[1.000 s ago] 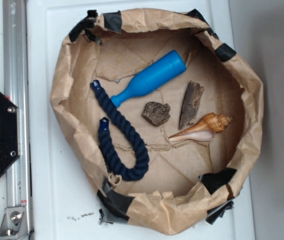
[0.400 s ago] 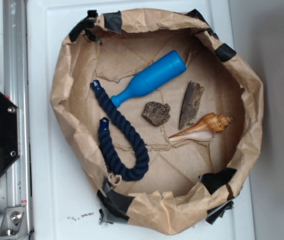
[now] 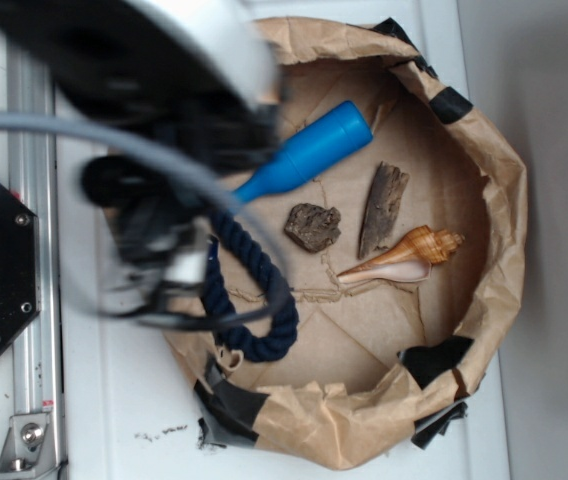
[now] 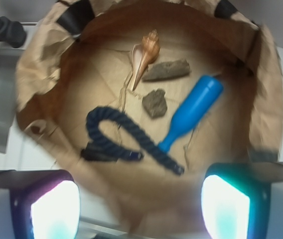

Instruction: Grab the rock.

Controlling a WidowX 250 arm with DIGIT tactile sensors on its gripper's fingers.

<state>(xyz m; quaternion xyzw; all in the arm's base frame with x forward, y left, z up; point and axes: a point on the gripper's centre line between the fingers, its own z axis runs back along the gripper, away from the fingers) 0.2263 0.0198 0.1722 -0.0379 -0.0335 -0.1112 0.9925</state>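
Exterior view: the rock [image 3: 313, 226] lies mid-floor in the brown paper basin [image 3: 494, 170], between the blue bottle [image 3: 307, 151] and the wood piece [image 3: 383, 208], seashell [image 3: 401, 258] just beyond. My arm [image 3: 154, 120] blurs over the basin's left side, covering part of the navy rope [image 3: 254, 300].

Wrist view: my gripper [image 4: 141, 199] stands wide, empty, above the near rim; the rock [image 4: 154, 103] sits ahead, well apart. Bare paper rings it; rope [image 4: 116, 137] lies nearer me.

white tabletop [image 3: 124, 400], brown paper basket [image 3: 494, 200] on it, dark crumbs [image 3: 159, 433] near basket
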